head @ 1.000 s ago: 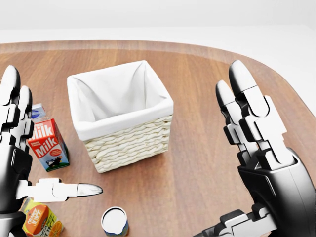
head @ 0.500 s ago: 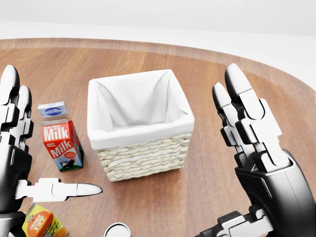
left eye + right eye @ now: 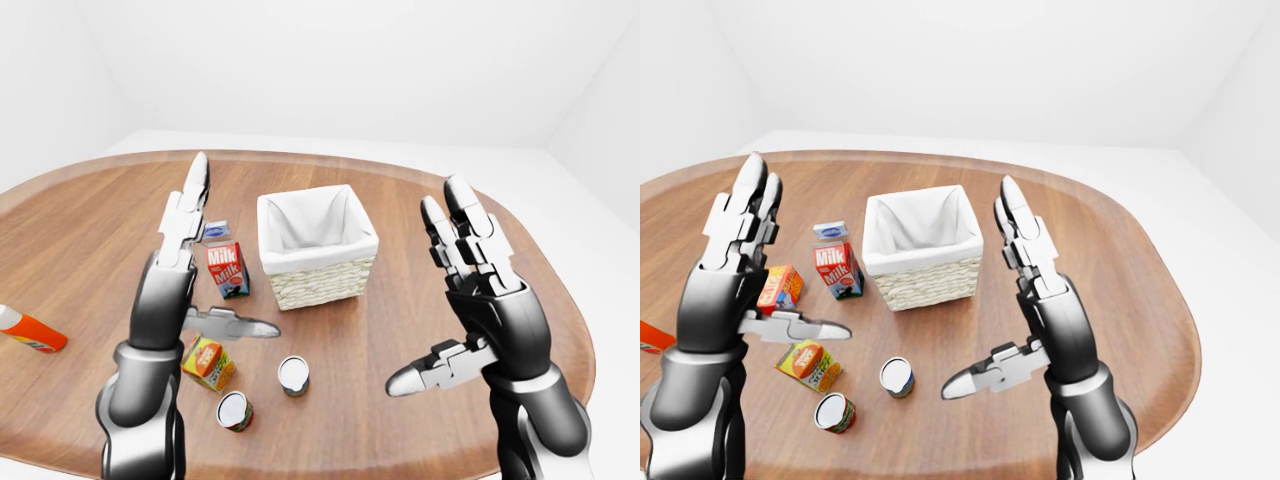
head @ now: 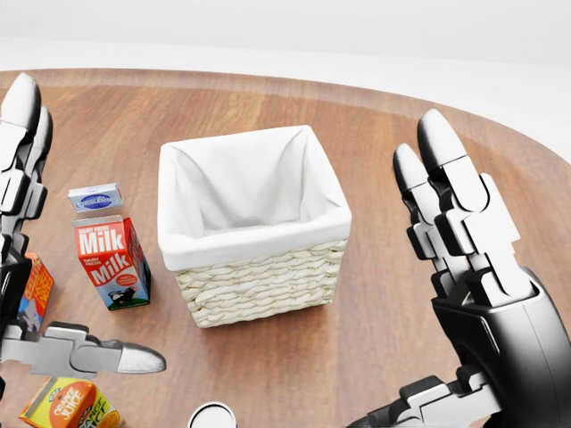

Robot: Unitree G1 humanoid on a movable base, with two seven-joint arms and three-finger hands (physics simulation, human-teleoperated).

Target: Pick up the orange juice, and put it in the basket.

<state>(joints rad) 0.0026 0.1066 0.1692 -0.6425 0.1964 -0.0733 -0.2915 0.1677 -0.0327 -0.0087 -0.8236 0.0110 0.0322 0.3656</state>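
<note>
The left hand [image 4: 36, 294] has lifted and drawn toward the head view's left edge since half a second ago, uncovering a small orange box [image 4: 36, 290] beside the milk; basket and table hold their places, so the base has stopped. Nearest the robot, two white-topped tin cans [image 3: 897, 377] stand on the brown wooden table [image 3: 420, 200], with the orange juice, a flat orange-and-yellow carton [image 3: 809, 364], lying on its side just left of them, under the left hand's thumb. That hand is spread wide and empty; the right hand [image 3: 470, 300] is likewise splayed and holds nothing. Farther off stand the red milk carton [image 4: 111, 263] and a small blue-topped white box [image 4: 95, 198], then the white-lined wicker basket [image 4: 259, 276]. The sound move is probably to lower the left hand over the juice, clear of the cans, and close across its narrow sides.
</note>
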